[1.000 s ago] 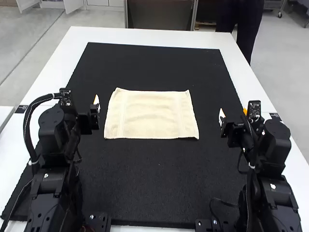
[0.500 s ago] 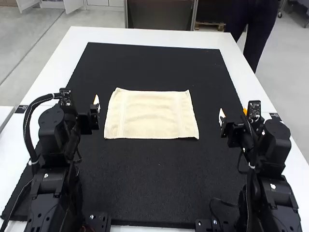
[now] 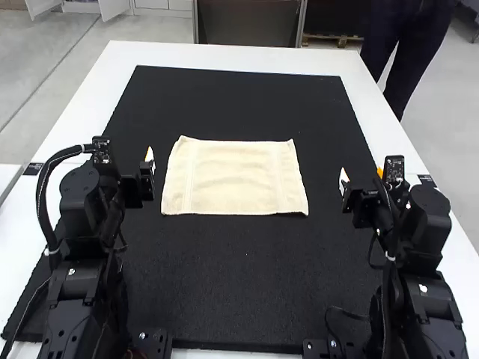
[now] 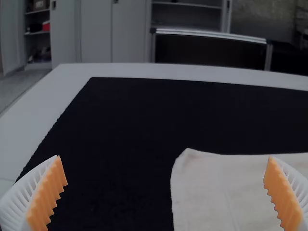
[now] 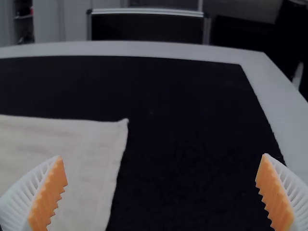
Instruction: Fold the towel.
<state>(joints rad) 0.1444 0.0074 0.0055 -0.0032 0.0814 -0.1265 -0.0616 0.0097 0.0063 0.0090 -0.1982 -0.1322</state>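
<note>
Lying spread mid-frame, cream towel [image 3: 234,178] appears light, soft; grip near corners [image 3: 169,208]. Left gripper [image 4: 164,157], right gripper [image 5: 162,156] open.

Robotics lab, apparently: left arm [image 3: 81,202], right arm [image 3: 425,224], white table [image 3: 239,57], black mat [image 3: 239,277], pale cabinets [image 4: 96,33].

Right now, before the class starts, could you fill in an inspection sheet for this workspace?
Surface: black mat on a white table.
Job's things: cream towel, spread flat on the mat.
Clutter: nothing seen.
Grippers: left end effector open, beside the towel; right end effector open, on the towel's other side.
Cables: thick black cable looping beside the left arm; thin cable near the right arm's base.
Surroundings: another white surface left of the table.
</note>
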